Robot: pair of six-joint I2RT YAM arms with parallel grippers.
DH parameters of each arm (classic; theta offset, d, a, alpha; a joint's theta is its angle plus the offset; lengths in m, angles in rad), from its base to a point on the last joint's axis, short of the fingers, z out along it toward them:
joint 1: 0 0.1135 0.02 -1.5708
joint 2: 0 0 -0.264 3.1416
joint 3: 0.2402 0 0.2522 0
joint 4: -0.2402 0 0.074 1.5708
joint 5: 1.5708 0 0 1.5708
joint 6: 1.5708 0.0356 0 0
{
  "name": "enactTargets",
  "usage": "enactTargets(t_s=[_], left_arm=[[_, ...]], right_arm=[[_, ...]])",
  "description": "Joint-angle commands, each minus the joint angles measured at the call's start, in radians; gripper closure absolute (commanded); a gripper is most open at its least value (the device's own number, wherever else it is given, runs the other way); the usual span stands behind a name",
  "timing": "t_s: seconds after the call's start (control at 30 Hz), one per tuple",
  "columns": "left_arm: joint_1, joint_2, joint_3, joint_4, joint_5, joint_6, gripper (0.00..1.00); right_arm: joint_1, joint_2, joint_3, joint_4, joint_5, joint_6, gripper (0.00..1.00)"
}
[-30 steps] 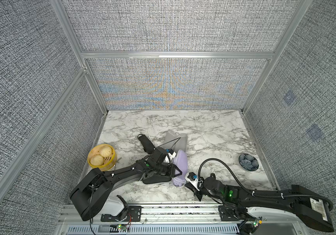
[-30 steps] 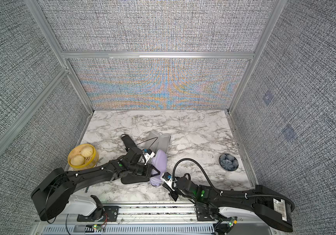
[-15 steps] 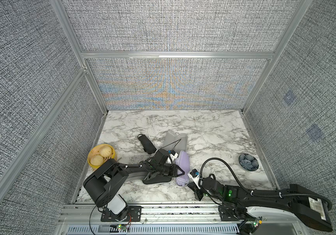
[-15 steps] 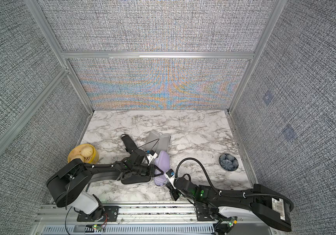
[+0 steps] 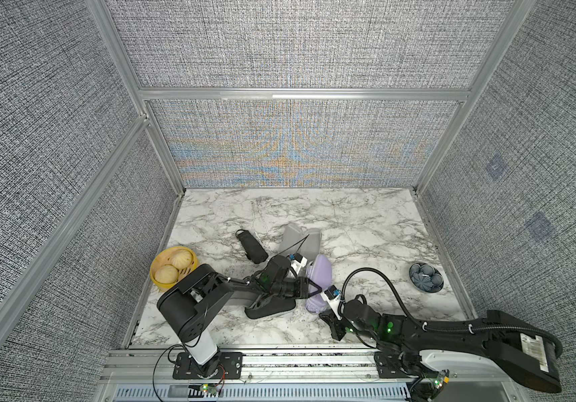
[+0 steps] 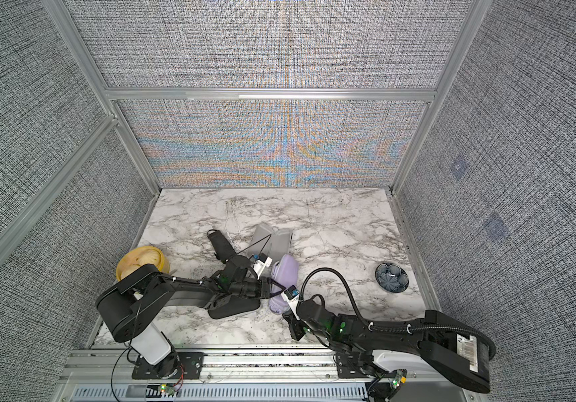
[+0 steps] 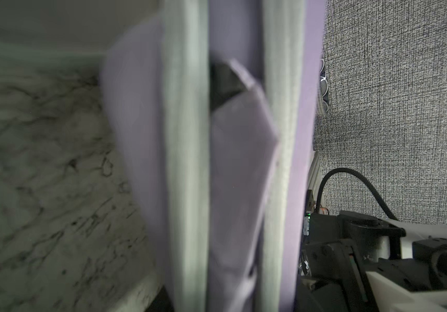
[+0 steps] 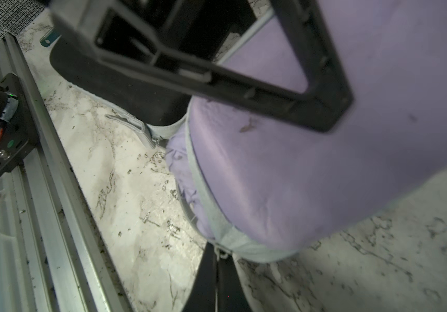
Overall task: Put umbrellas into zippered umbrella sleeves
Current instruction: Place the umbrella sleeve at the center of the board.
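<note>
Zipping the lavender sleeve [image 5: 319,278], just beside the black sleeve [image 5: 272,308], looks to be the step in hand: the umbrella [image 7: 238,162] sits inside, zip edges apart. The right end effector [image 8: 217,259] is clamped on the zip pull [image 8: 219,253]. The left end effector [image 5: 314,288] lies over the lavender sleeve, and I cannot tell its grip. The next move probably calls for drawing the pull along steadily.

A lavender case [image 8: 325,175] filled most of the view. Its grey zip edge [image 8: 203,194] gaped along one side, and crumpled lavender umbrella cloth [image 8: 179,162] bulged out there. The left claw [image 8: 325,113] laid one black, open-framed finger across the case's top. The right claw [image 8: 215,278] was pressed closed, its tips touching the zip at the case's rounded end. Behind lay a black case [image 8: 114,89] on the marble desk [image 8: 136,202], beside a metal rail [image 8: 41,162].
</note>
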Motion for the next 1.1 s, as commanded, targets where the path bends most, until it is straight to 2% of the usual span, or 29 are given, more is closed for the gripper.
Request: enactTargets(t_s=[0.0, 0.1, 0.33, 0.47, 0.57, 0.7, 0.87, 1.07], left_arm=[[0.006, -0.001, -0.001, 0.01, -0.166, 0.019, 0.43], [0.005, -0.042, -0.007, -0.032, -0.201, 0.04, 0.33], [0.001, -0.109, 0.041, -0.152, -0.209, 0.1, 0.3], [-0.05, -0.135, 0.072, -0.231, -0.281, 0.144, 0.38], [-0.109, -0.129, 0.101, -0.326, -0.345, 0.163, 0.39], [-0.141, -0.063, 0.094, -0.294, -0.302, 0.131, 0.37], [-0.185, -0.042, 0.091, -0.294, -0.328, 0.127, 0.37], [-0.212, -0.072, 0.066, -0.252, -0.332, 0.111, 0.48]], right_arm=[[0.002, -0.009, -0.008, -0.054, -0.104, 0.023, 1.0], [-0.006, -0.045, -0.013, -0.12, -0.059, 0.032, 1.0], [-0.049, -0.144, -0.04, -0.228, -0.003, 0.057, 1.0], [-0.064, -0.183, -0.058, -0.265, 0.048, 0.083, 1.0], [-0.067, -0.211, -0.063, -0.292, 0.07, 0.093, 1.0], [-0.067, -0.225, -0.068, -0.312, 0.09, 0.098, 1.0], [-0.066, -0.202, -0.068, -0.294, 0.075, 0.106, 1.0], [-0.067, -0.16, -0.066, -0.252, 0.053, 0.109, 1.0]])
